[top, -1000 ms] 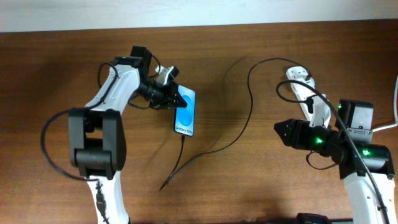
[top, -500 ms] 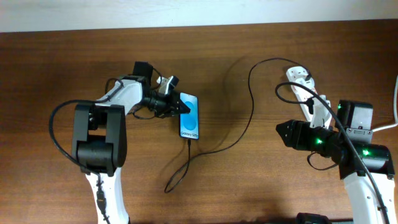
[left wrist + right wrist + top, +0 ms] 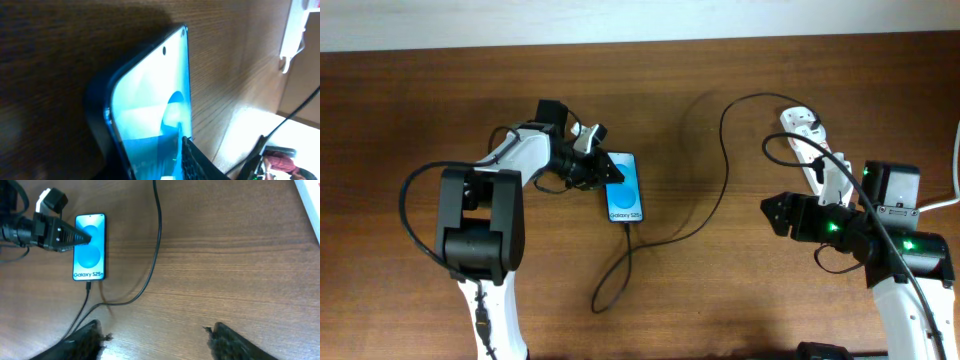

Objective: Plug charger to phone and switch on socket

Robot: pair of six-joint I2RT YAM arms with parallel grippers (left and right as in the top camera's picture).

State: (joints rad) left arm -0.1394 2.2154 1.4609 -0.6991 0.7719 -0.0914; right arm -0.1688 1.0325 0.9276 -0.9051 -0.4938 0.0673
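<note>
Now you are laying the phone [image 3: 625,187] flatter on the table [image 3: 720,300], slightly rightward of a second ago. The left tool [image 3: 603,170] is releasing its edge. The charger [image 3: 159,230] is sitting plugged into its lower end. The right tool [image 3: 770,213] is gaping wide, waiting near the socket [image 3: 802,135], whose switch is pending.

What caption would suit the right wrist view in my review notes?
Left tool releases the blue-screened phone, the black charger cable trailing from its lower edge across the wooden table.
</note>
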